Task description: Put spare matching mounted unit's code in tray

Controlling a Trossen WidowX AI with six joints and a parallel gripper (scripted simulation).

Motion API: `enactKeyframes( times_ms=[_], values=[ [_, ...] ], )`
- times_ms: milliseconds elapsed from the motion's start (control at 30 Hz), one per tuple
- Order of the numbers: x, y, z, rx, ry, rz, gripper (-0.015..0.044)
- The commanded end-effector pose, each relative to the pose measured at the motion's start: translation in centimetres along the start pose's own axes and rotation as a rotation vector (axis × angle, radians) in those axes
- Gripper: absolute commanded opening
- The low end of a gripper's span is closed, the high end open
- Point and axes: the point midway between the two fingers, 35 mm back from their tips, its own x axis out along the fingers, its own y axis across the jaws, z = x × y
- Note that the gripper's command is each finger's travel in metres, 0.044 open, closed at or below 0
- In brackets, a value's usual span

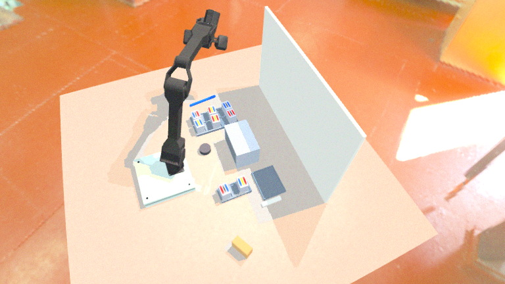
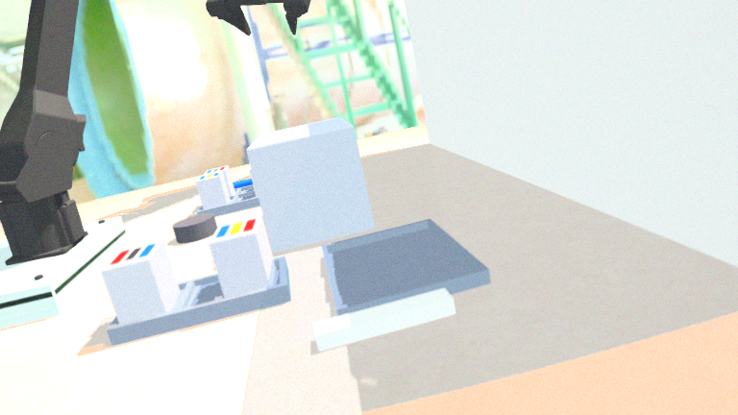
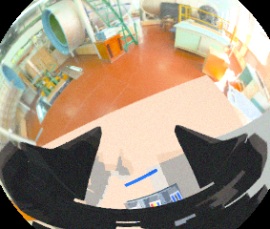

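My gripper (image 2: 272, 34) (image 3: 140, 129) is open and empty, high above the table. A blue-grey rack (image 1: 210, 131) (image 2: 228, 207) holds several white units with coloured stripes on top, such as one with red and yellow stripes (image 1: 215, 118) and one with blue stripes (image 1: 226, 104) (image 3: 176, 196). A smaller rack holds a red-dark-blue striped unit (image 1: 223, 190) (image 2: 133, 286) and a blue-yellow-red striped unit (image 1: 242, 182) (image 2: 239, 259), with an empty slot between. The shallow tray (image 1: 268, 182) (image 2: 403, 263) is empty. I cannot tell which unit is the mounted one; no printed back code shows.
A large pale block (image 1: 242, 143) (image 2: 309, 187) stands between the larger rack and the tray. A tall pale panel (image 1: 305, 98) (image 2: 571, 62) stands behind. A white bar (image 1: 271, 201) (image 2: 386, 321), dark puck (image 1: 204, 149) (image 2: 195, 230), blue rod (image 1: 202, 100) (image 3: 141, 177) and yellow block (image 1: 241, 246) lie around.
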Motion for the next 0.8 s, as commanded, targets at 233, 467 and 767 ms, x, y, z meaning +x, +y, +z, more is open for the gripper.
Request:
enactKeyframes(
  times_ms=[233, 467, 767],
  values=[
    [-7.9, -14.2, -7.3, 0.388, 0.182, -0.32, 0.044],
    [-15.5, -20.8, -14.7, 0.674, 0.336, -0.514, 0.044],
    [-26.0, -23.5, -24.6, 1.046, 0.535, -0.7, 0.044]
  ],
)
